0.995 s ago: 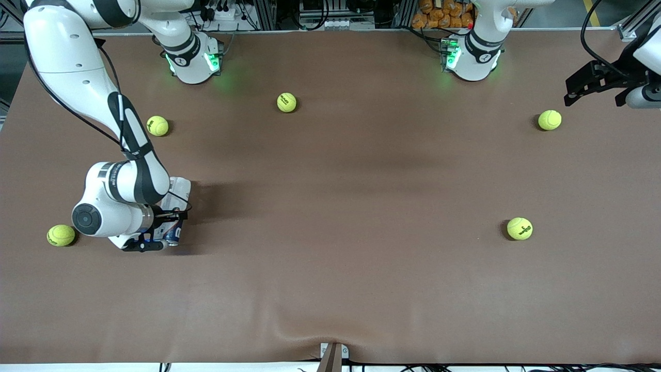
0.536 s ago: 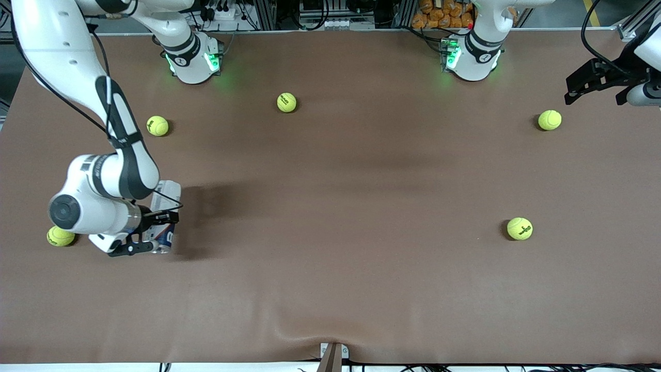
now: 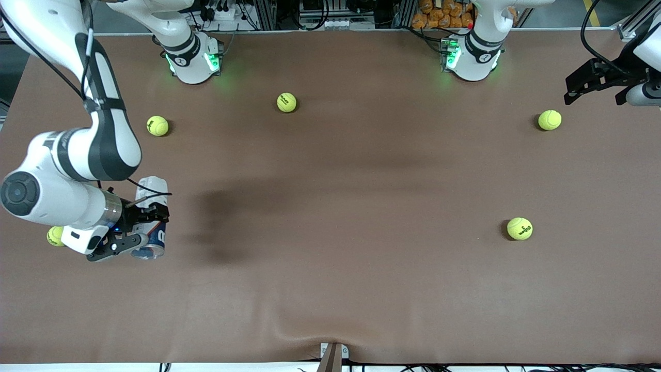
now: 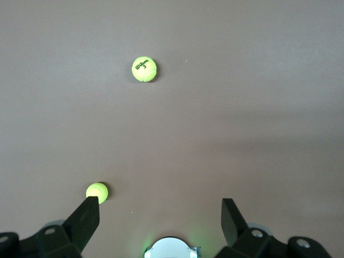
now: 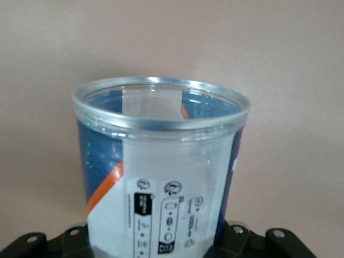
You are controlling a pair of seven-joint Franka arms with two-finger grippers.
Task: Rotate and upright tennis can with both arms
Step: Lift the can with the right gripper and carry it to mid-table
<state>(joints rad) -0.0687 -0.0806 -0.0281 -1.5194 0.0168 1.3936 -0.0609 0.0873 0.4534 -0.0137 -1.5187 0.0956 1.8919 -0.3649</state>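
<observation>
The tennis can, white and dark blue with a silvery rim, is held tilted off the table near the right arm's end, its rim end toward the front camera. My right gripper is shut across its body. The right wrist view looks along the can to its open clear rim, with the right gripper clamped on both sides of it. My left gripper hangs open and empty over the left arm's end of the table. In the left wrist view the left gripper has nothing between its fingers.
Several tennis balls lie on the brown table: one near the right arm's base, one between the bases, one under the left gripper, one nearer the camera, one half hidden under the right arm.
The right arm has lifted the can and carried it toward its own end of the table, covering part of the ball there. The left arm has stayed still.
</observation>
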